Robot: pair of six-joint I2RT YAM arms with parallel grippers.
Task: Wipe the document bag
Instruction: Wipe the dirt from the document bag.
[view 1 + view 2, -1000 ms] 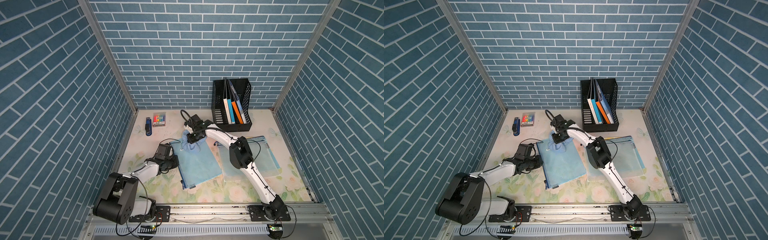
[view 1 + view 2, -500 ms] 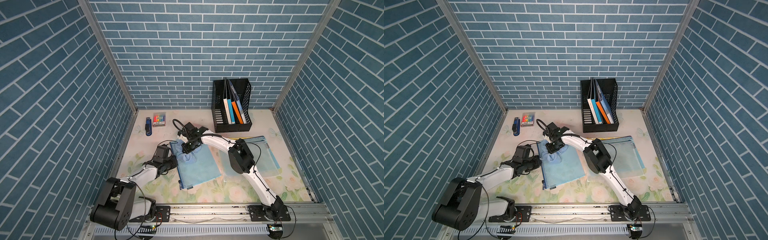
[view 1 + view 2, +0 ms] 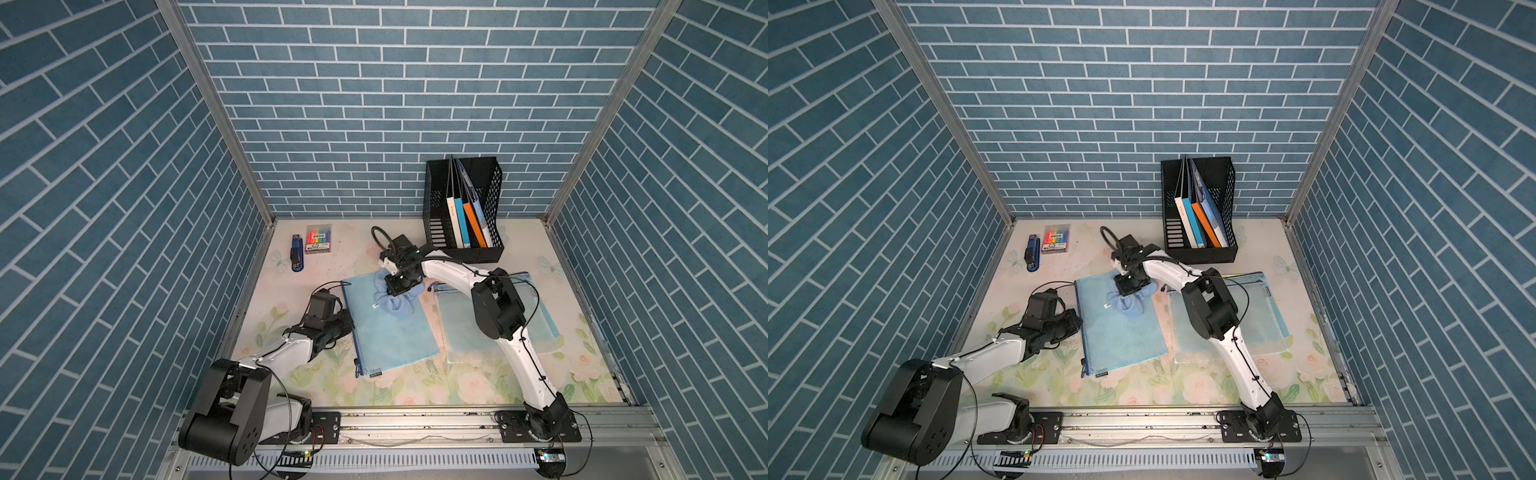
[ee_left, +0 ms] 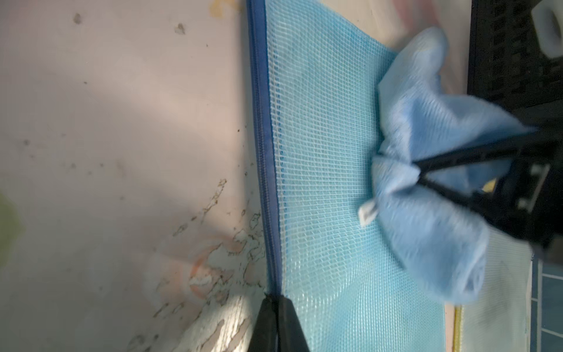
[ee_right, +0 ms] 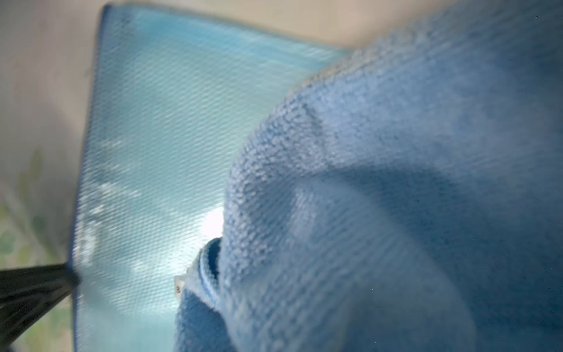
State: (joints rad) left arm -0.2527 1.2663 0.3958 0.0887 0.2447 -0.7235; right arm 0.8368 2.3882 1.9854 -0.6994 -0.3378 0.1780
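Item, document bag [image 3: 386, 332]: flat on table [image 3: 332, 266], our closed left gripper [image 4: 275, 300] pinning its zipper edge, right gripper [image 3: 399, 286] clamped on blue cloth [image 3: 397, 305] at its far end; we judge wiping under way, near half unswept.

Both top views reach me bright, evenly lit and sharp, with the brick walls [image 3: 374, 104] splaying toward the frame edges. My right wrist view is soft throughout, with white glare on the document bag [image 5: 146, 137] beside the cloth [image 5: 365, 183]; the left wrist view smears that cloth.
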